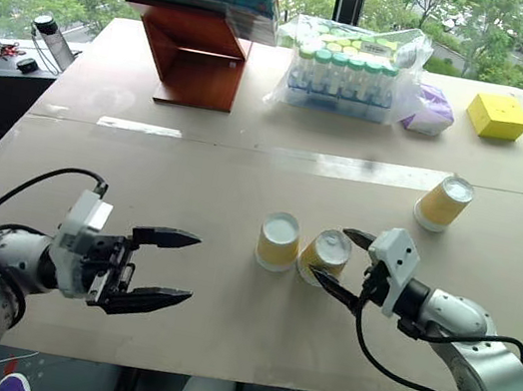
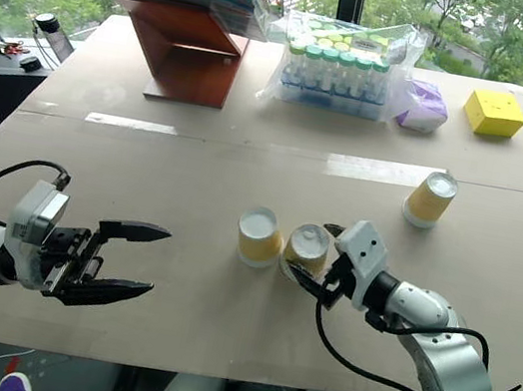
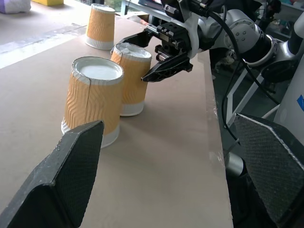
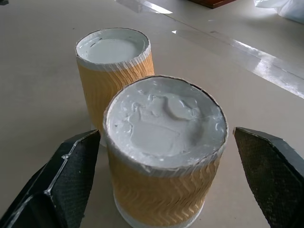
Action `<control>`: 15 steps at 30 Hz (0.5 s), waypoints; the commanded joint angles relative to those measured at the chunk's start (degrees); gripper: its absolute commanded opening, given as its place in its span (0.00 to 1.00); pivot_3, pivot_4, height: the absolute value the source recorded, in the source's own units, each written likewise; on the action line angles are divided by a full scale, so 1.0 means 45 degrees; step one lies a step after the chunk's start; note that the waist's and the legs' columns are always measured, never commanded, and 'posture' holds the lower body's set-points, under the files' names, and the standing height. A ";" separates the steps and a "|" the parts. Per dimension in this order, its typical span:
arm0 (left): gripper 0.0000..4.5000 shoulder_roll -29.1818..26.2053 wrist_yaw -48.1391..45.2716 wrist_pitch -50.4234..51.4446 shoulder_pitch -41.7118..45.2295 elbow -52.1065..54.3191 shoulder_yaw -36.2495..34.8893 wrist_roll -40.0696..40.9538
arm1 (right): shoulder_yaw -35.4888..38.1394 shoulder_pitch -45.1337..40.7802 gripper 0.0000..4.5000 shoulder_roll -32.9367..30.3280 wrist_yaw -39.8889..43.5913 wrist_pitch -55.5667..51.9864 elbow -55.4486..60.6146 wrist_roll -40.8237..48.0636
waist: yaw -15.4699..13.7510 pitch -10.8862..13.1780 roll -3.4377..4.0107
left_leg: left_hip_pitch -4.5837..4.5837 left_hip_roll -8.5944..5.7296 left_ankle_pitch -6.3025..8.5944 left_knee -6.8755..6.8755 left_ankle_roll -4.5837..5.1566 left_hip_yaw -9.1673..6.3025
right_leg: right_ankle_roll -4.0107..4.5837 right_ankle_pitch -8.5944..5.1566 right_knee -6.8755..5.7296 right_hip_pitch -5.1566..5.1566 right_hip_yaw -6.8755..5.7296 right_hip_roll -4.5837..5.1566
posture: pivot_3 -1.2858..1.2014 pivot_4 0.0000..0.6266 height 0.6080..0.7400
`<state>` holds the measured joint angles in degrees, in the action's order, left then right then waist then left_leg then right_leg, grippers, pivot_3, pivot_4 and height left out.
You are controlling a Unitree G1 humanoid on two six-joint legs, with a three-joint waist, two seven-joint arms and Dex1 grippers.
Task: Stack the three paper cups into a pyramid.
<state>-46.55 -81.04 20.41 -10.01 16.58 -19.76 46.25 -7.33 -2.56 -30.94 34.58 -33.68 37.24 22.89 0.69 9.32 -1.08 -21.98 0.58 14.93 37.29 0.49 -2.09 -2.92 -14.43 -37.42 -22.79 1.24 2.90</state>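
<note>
Three yellow ribbed paper cups stand upside down on the table (image 1: 217, 330). Two are side by side at the centre: the left one (image 1: 279, 241) and the right one (image 1: 325, 255), touching or nearly so. The third cup (image 1: 443, 202) stands apart, farther back on the right. My right gripper (image 1: 329, 252) is open, one finger on each side of the centre-right cup (image 4: 164, 156), and its fingers (image 4: 71, 175) stand clear of the cup's sides. My left gripper (image 1: 193, 268) is open and empty, near the front left, pointing toward the cups.
A brown wooden stand (image 1: 200, 53) with books on top is at the back left. A plastic bag of capped tubes (image 1: 350, 69), a purple bundle (image 1: 428, 112) and a yellow box (image 1: 498, 116) line the back. The table's front edge runs just under both arms.
</note>
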 commanded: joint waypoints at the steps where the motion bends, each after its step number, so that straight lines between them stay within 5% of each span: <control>1: 1.00 0.0164 0.0486 0.0210 0.0360 0.0295 -0.0377 0.0538 | 0.1893 -0.0011 0.99 -0.0335 -0.0001 -0.0542 0.1755 0.1649 | 0.0000 -0.0002 -0.0004 | 0.0001 0.0000 0.0000 0.0000 0.0000 0.0000 | -0.0007 0.0004 0.0000 0.0000 0.0001 0.0001 | 0.52 0.24 1.00; 7: 1.00 0.0272 0.2481 0.1624 0.2431 0.0634 -0.0056 0.1393 | 0.4514 -0.1048 0.99 -0.0915 -0.1526 -0.1958 0.1434 0.2543 | -0.0014 -0.0002 -0.0010 | 0.0002 -0.0001 0.0000 0.0008 0.0000 -0.0008 | -0.0017 0.0010 -0.0010 0.0006 -0.0005 -0.0001 | 0.52 0.24 1.00; 15: 1.00 0.0132 0.4386 0.3518 0.5195 0.1066 0.0929 0.1755 | 0.4590 -0.2933 0.99 -0.1125 -0.3597 -0.2390 -0.1908 0.0411 | 0.0071 0.0006 -0.0017 | 0.0002 -0.0044 -0.0001 0.0015 0.0000 0.0022 | -0.0027 0.0018 -0.0036 -0.0001 0.0010 -0.0006 | 0.52 0.24 1.00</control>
<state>-45.33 -62.09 35.41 12.57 19.73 -15.02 52.74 12.66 -14.42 -35.76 20.07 -44.73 29.18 26.36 1.01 9.35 -1.16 -21.98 0.38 14.93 37.33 0.50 -1.99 -3.04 -14.34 -37.60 -22.83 1.31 2.87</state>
